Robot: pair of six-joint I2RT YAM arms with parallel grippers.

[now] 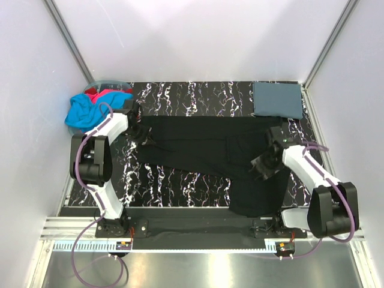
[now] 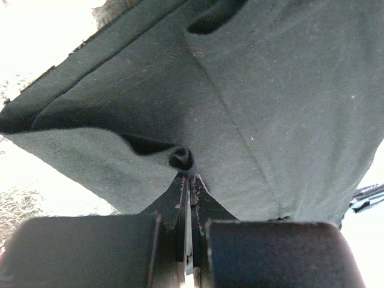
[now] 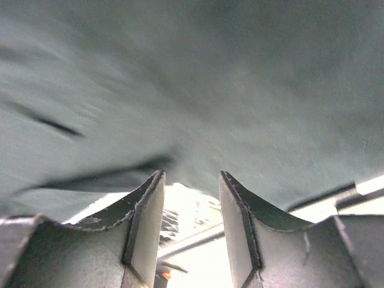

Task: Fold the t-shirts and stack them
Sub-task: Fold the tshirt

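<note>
While the left gripper [image 2: 187, 175] has its jaws clamped on a puckered fold of the black t-shirt [image 1: 198, 150], spread matte and wrinkled across the marbled counter [image 1: 180, 96], the right gripper [image 3: 191, 204] has jaws apart, empty.

Robot lab cell, this: white panel walls [image 1: 198, 36] beyond the right fingers [image 3: 147, 228], aluminium rail [image 1: 66, 227] behind them, marbled tabletop [image 1: 198, 96] below.

Matt, finely knitted cloth of the black shirt [image 2: 270, 90] is seen ahead of smooth, dark plastic fingers [image 2: 173, 203]; the marbled table [image 1: 180, 180] is glossy.
</note>
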